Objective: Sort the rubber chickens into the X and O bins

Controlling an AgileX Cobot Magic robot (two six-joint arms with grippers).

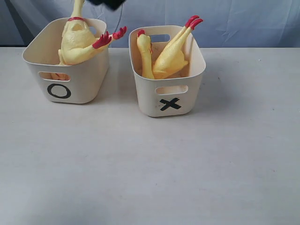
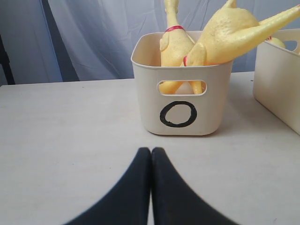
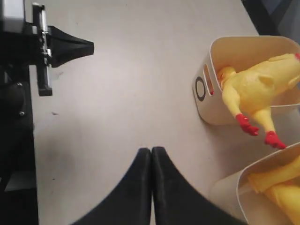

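The O bin stands at the back left and the X bin to its right. Two yellow rubber chickens lie in the O bin: one with its neck upright, and one leaning with its red feet over the rim. The X bin holds two more, one head up and one legs up. My left gripper is shut and empty, low over the table facing the O mark. My right gripper is shut and empty, high above the table beside both bins.
A grey-white table carries both bins, with a blue cloth backdrop behind. A dark part of an arm shows at the top edge above the bins. The other arm's black body fills one side of the right wrist view.
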